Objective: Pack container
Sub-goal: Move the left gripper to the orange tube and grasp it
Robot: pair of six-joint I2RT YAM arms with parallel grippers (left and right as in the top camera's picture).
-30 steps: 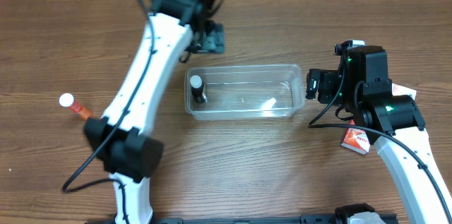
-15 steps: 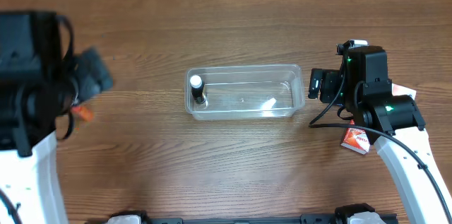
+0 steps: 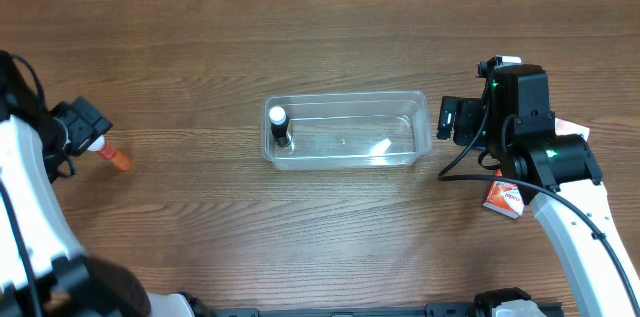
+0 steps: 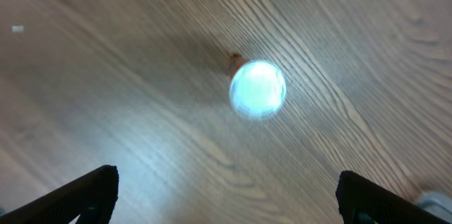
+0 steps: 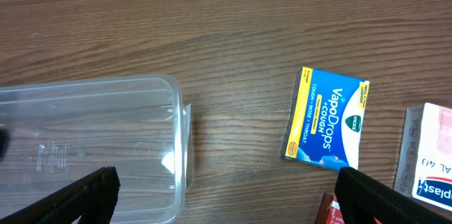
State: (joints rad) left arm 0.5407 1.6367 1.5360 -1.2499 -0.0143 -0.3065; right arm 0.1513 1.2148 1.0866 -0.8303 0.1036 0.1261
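Since the earlier overhead pictures, the left arm had swung away from behind the container to the far left of the tabletop (image 3: 200, 17), and the left claw (image 3: 82, 125) now hung over the small orange tube with a white cap (image 3: 105, 150). Its fingers stood wide apart with nothing between them. The right arm had not shifted, and the right claw (image 3: 446, 120) was likewise spread and empty, just beside the right end of the clear rectangular plastic container (image 3: 345, 97).

That tub sat mid-tabletop with one small dark bottle with a white cap (image 3: 279, 125) standing at its left end. We judged it light, thin-walled and somewhat flexible, with smooth, slippery sides. The rim at a short end looked the best hold. A blue VapoDrops box (image 5: 326, 118) lay to its right.
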